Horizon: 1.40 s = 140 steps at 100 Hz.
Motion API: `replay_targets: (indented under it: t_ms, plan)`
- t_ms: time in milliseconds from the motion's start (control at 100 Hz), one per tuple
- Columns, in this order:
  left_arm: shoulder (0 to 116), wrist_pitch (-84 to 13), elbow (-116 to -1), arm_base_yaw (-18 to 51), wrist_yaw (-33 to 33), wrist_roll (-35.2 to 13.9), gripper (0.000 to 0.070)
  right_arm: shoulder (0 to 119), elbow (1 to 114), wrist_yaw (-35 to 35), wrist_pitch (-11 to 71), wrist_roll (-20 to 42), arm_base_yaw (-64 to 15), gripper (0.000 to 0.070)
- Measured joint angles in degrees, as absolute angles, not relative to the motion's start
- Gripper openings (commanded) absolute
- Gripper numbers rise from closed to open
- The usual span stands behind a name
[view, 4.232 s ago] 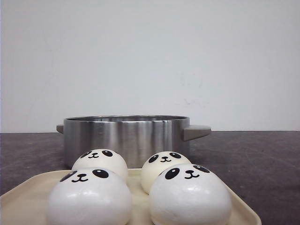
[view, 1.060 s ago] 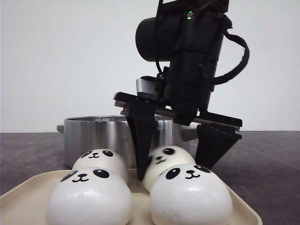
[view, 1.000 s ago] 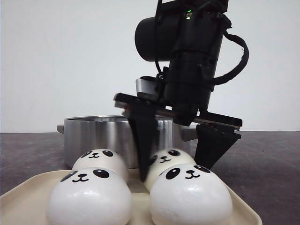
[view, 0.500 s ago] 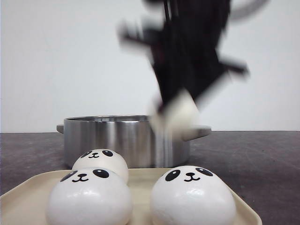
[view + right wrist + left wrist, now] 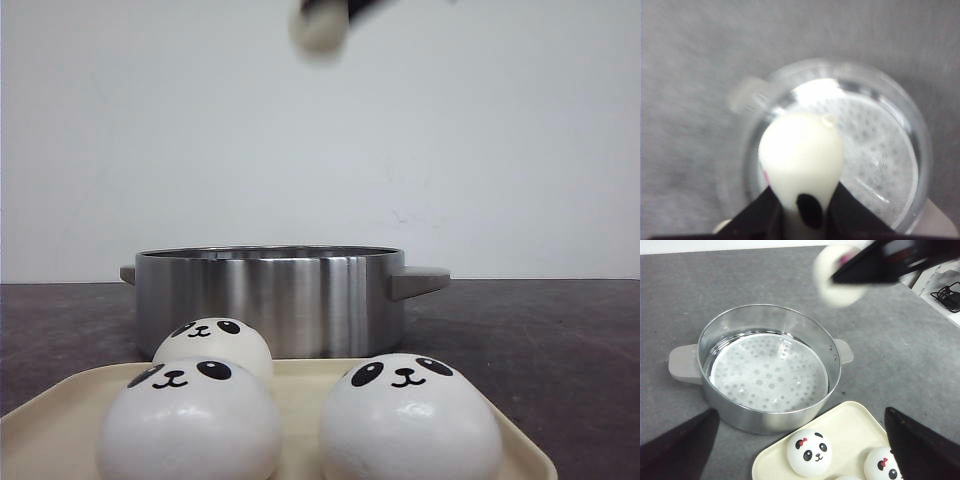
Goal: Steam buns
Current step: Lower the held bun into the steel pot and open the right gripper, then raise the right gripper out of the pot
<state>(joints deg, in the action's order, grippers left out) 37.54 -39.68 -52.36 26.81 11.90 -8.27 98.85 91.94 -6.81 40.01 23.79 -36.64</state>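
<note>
- right claw [image 5: 801, 212] squeezing one bun [image 5: 801, 155], high over steamer pot [image 5: 771, 369].
- left claw [image 5: 800, 452] spread wide, idle.
- pot empty; three buns [image 5: 190, 425] wait on tray [image 5: 40, 440].

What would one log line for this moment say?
right end effector: holds bun over steamer | left end effector: open | tray: three buns

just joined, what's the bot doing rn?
Loading panda buns into a steel steamer pot. The right gripper is squeezing one bun and holding it high above the pot, whose perforated tray has nothing on it. Three buns wait on the cream tray in front of the pot: rear left, front left, front right. The left gripper is open, empty, looking down on the scene.
</note>
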Motion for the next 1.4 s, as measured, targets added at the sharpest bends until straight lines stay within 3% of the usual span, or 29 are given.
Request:
replay_targets:
  t_ms: [220, 540, 660, 850, 950, 1050, 1401]
  plan:
    - [37.5, -40.2, -52.4, 26.8, 11.9, -8.3, 0.0637, 112.4, 94.0, -9.5, 38.9, 23.8, -33.6, 0.0000]
    - [37.5, -41.8, -52.4, 26.8, 11.9, -8.3, 0.0637, 118.3, 94.6, -7.3, 35.2, 23.9, -30.9, 0.0004]
    - [37.5, -41.9, -52.4, 26.8, 11.9, -8.3, 0.0637, 119.4, 94.7, -7.2, 35.2, 23.9, -30.6, 0.0176]
    - [37.5, -42.9, -52.4, 26.8, 11.9, -8.3, 0.0637, 119.5, 95.0, -7.7, 35.1, 23.8, -31.2, 0.0305]
    - [37.5, -42.9, -52.4, 26.8, 11.9, -8.3, 0.0637, 119.5, 95.2, -7.7, 35.6, 23.8, -31.4, 0.0462]
    - [37.5, -42.9, -52.4, 26.8, 11.9, -8.3, 0.0637, 119.5, 95.6, -7.4, 36.5, 23.7, -31.9, 0.0541]
    - [37.5, -43.2, -52.4, 26.8, 11.9, -8.3, 0.0637, 119.5, 96.9, -5.1, 38.2, 22.6, -31.8, 0.0541]
